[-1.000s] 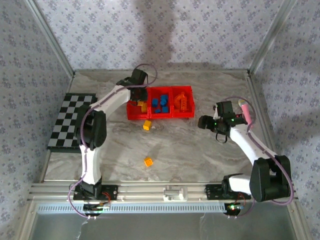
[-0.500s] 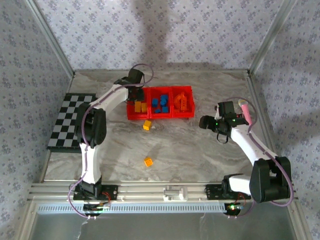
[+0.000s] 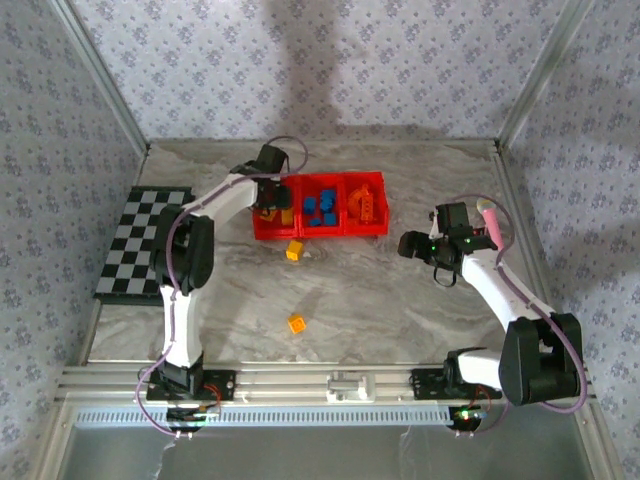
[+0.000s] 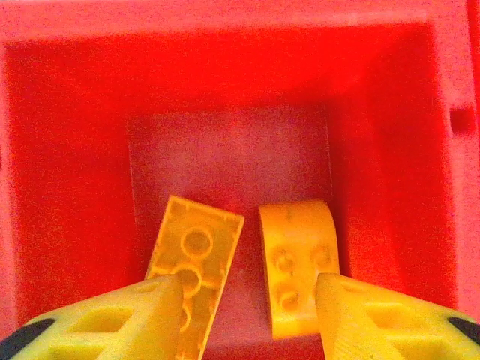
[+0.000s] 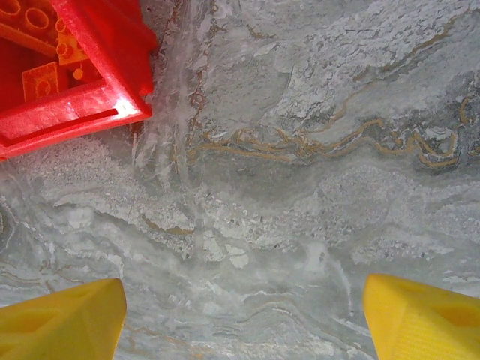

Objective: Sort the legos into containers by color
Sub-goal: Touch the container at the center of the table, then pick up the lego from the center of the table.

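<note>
Left claw (image 4: 247, 304) of mine hangs with its yellow fingers apart and empty over the leftmost of the three joined bright red plastic bins (image 4: 67, 150). In it a yellow-orange oblong plastic brick (image 4: 196, 259) and a yellow-orange curved plastic brick (image 4: 300, 259) lie side by side at lower centre of the wrist view. My right claw (image 5: 244, 322) is spread wide too, holding nothing, above the grey marbled table (image 5: 300, 187), while in the top view a small yellow-orange square brick (image 3: 294, 249) lies loose just below the bins and a second loose brick (image 3: 297, 323) lies lower, near centre.
</note>
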